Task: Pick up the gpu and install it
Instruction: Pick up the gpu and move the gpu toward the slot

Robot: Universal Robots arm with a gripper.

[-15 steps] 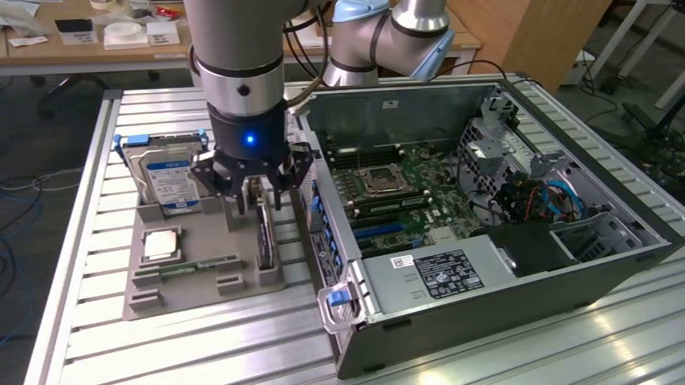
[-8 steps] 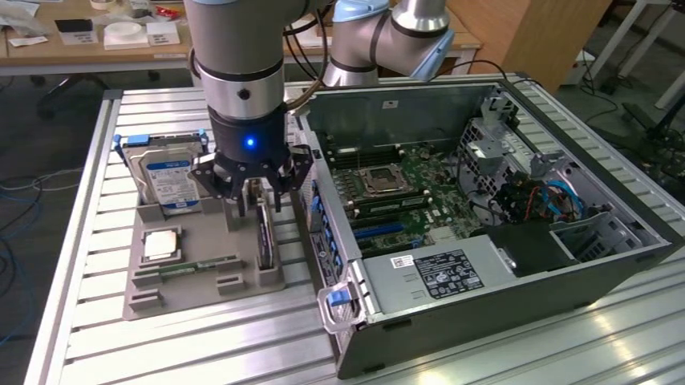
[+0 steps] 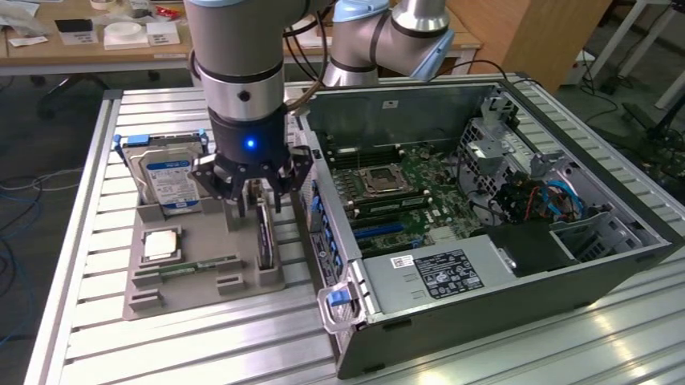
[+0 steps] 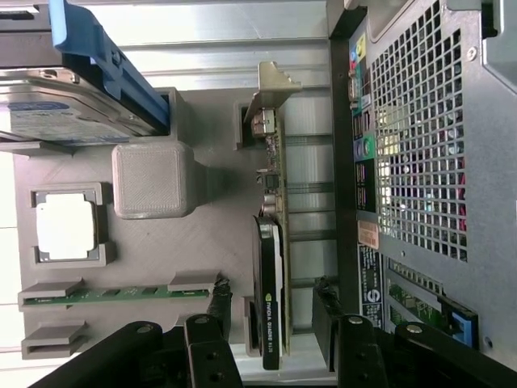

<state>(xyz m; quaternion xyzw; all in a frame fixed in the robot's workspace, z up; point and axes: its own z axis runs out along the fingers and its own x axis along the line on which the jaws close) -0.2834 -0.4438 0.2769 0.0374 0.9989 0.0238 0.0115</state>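
Open jaws straddling the gpu (image 3: 265, 241), gripping nothing.
The worktop (image 3: 214, 353) is carrying an opened computer case (image 3: 471, 321) and a gray fixture (image 3: 192, 290); the gpu is standing on edge in that fixture, nearest the case.

The exterior view looks down from high on the grey plastic parts tray (image 3: 204, 286) (image 4: 220, 230) and open black computer case (image 3: 535, 298) (image 4: 420, 137), both of which the wrist view sees closely from above.
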